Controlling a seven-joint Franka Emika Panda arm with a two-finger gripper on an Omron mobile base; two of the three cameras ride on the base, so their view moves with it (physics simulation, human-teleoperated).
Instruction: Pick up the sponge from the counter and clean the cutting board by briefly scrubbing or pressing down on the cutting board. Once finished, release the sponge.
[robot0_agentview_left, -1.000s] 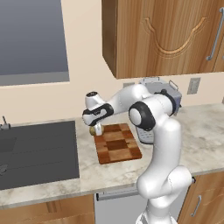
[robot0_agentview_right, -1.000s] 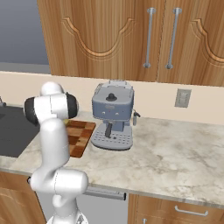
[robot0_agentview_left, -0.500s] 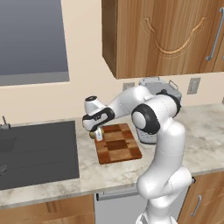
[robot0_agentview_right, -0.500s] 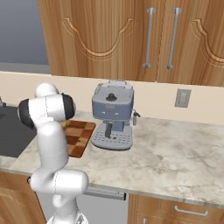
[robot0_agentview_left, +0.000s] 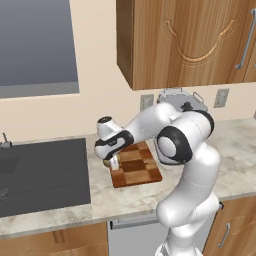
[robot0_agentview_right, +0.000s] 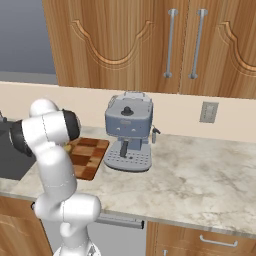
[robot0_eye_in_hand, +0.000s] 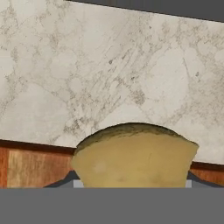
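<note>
Dark grey sink: far left. Two-finger gripper (robot0_agentview_left: 113, 162): clamped on small tan-yellow sponge (robot0_eye_in_hand: 133, 157), above beige-grey marbled counter (robot0_eye_in_hand: 87, 74) just left of checkered wooden cutting board (robot0_agentview_left: 136, 165). Risk: pressing here likely scrubs counter or board edge, missing board.

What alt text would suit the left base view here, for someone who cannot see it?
A white robot arm reaches left and down over a marbled counter, its gripper at the left edge of a checkered wooden cutting board with a tan sponge at its tips. A dark sink lies left; wooden cabinets hang above.
</note>
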